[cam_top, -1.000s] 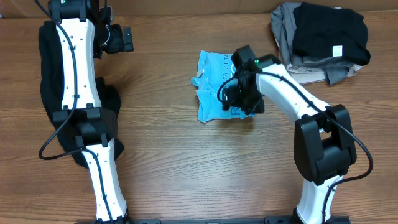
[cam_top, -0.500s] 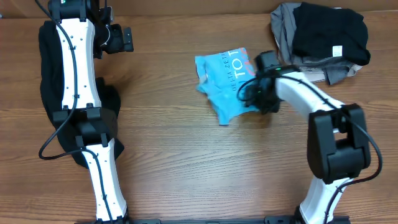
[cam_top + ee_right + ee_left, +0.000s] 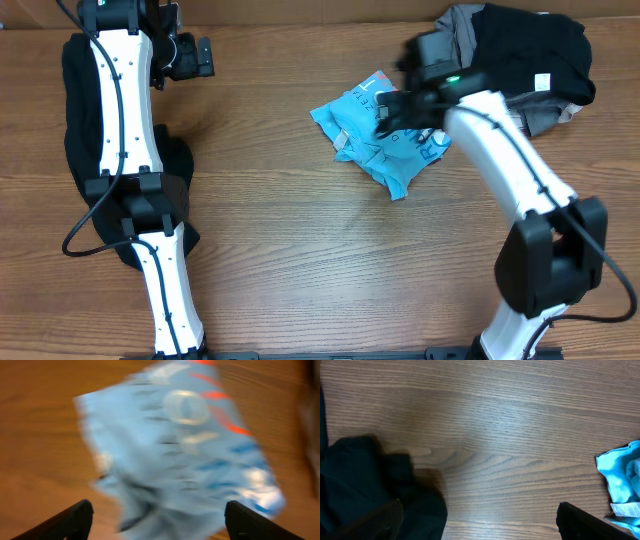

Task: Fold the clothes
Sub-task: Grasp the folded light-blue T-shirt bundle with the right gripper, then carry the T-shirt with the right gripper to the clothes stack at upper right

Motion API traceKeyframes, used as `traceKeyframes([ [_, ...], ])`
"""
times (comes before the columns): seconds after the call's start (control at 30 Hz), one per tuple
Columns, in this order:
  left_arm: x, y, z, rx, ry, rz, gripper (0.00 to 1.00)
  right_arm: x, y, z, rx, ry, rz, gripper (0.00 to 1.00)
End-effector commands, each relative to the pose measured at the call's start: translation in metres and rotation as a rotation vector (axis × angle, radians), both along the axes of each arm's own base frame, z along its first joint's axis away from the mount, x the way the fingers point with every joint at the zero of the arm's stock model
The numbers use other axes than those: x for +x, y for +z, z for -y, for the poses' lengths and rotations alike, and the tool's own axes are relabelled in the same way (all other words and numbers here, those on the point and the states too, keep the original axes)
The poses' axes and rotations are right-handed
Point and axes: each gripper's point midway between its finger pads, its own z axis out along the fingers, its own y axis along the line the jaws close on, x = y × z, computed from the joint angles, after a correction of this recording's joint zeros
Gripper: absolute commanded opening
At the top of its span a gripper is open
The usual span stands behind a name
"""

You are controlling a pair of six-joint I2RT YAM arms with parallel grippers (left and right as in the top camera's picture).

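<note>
A light blue printed garment [image 3: 385, 145] lies crumpled on the wooden table right of centre. It is blurred in the right wrist view [image 3: 180, 445], and its edge shows in the left wrist view [image 3: 622, 480]. My right gripper [image 3: 398, 108] is above the garment's far edge. Its jaws [image 3: 157, 510] are wide apart with the cloth below them. My left gripper [image 3: 190, 58] is open and empty at the back left, over bare table [image 3: 480, 515]. Black clothing [image 3: 70, 130] lies under the left arm and also shows in the left wrist view [image 3: 365, 485].
A stack of folded dark and grey clothes [image 3: 520, 60] sits at the back right corner, just behind the right arm. The wooden table top [image 3: 300, 260] is bare in the front middle.
The right arm swung up and toward the back right. The blue garment stayed on the table, but its shape changed. The left arm stayed still.
</note>
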Motion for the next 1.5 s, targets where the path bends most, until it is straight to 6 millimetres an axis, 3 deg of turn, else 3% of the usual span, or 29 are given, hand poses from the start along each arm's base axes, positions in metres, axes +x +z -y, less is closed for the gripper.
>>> traceKeyframes([
  [0.0,0.002,0.011,0.001,0.012,-0.018,0.037,1.0,-0.007,-0.027,-0.016,-0.118,0.123,-0.018,0.9],
  [0.2,0.002,0.011,0.0,0.018,-0.026,0.038,1.0,-0.008,-0.079,-0.024,-0.208,0.236,-0.089,0.91],
  [0.33,0.004,0.012,0.0,0.018,-0.025,0.043,1.0,-0.009,-0.1,-0.026,-0.228,0.316,-0.121,0.85],
  [0.57,0.005,0.012,0.0,0.018,-0.025,0.049,1.0,-0.018,-0.138,-0.03,-0.237,0.36,-0.199,0.85],
  [0.63,0.005,0.012,0.0,0.018,-0.025,0.049,1.0,-0.024,-0.162,-0.026,-0.255,0.362,-0.252,0.83],
  [0.73,0.005,0.012,0.0,0.019,-0.025,0.049,1.0,-0.028,-0.18,-0.019,-0.283,0.328,-0.287,0.68],
  [0.83,0.005,0.012,0.0,0.019,-0.025,0.05,1.0,-0.023,-0.18,-0.015,-0.293,0.274,-0.276,0.18],
  [0.87,0.005,0.012,0.0,0.019,-0.025,0.05,1.0,-0.02,-0.176,-0.013,-0.296,0.245,-0.264,0.04],
  [1.0,0.005,0.012,0.0,0.019,-0.025,0.05,1.0,-0.007,-0.157,-0.007,-0.292,0.185,-0.247,0.04],
  [1.1,0.005,0.012,0.0,0.019,-0.025,0.05,1.0,0.006,-0.122,-0.003,-0.281,0.16,-0.227,0.04],
  [1.27,0.005,0.012,0.0,0.019,-0.025,0.05,1.0,0.039,-0.027,0.008,-0.24,0.1,-0.116,0.04],
  [1.47,0.005,0.012,0.0,0.019,-0.025,0.05,1.0,0.071,0.085,0.046,-0.206,-0.01,0.091,0.04],
])
